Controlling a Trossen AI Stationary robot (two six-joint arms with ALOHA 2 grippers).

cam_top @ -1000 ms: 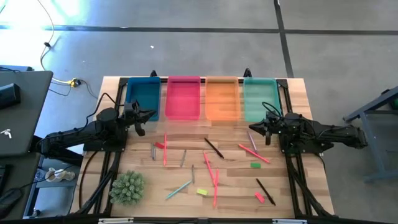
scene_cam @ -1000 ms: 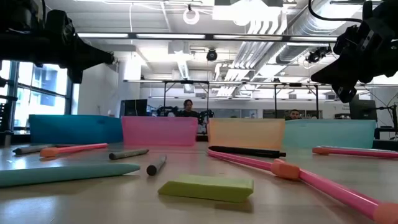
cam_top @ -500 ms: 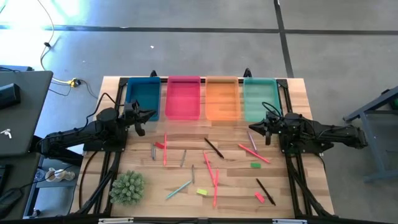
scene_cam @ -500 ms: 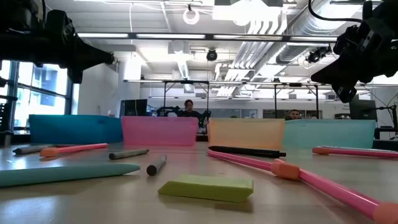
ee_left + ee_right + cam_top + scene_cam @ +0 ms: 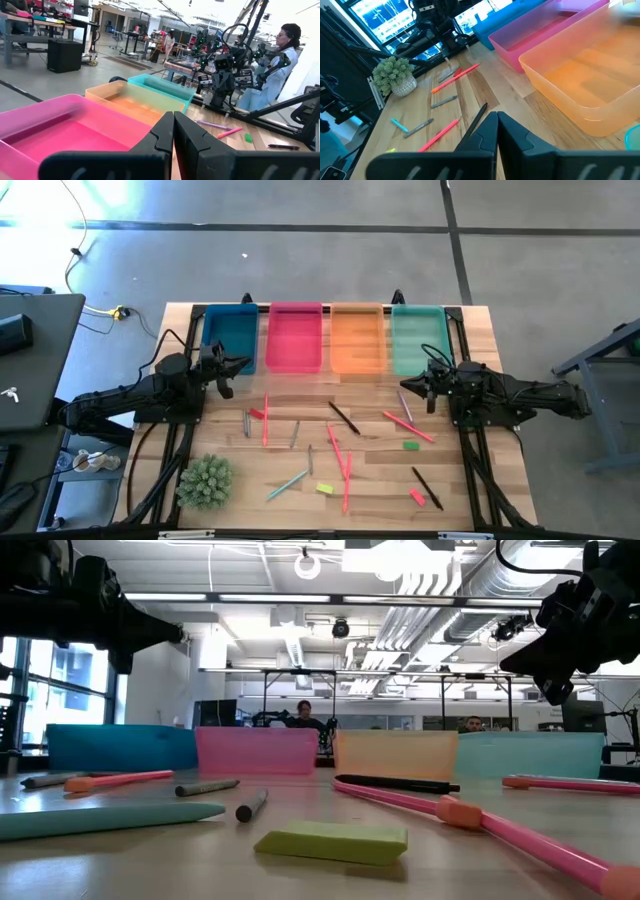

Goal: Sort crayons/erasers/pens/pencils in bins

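bins (image 5: 293,355) empty in a back row, ready | left gripper (image 5: 236,367), right gripper (image 5: 418,384) pinched closed, holding nothing, parked beside them | crayons (image 5: 294,434), erasers (image 5: 410,446) scattered, unsorted

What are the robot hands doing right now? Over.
Left gripper shut, empty, by the blue bin. Right gripper shut, empty, by the teal-green bin. Erasers and sticks unsorted on the table. Nothing blocking.

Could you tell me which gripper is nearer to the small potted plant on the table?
Left. The left gripper hovers well beyond the potted plant, while the right gripper is across the table.
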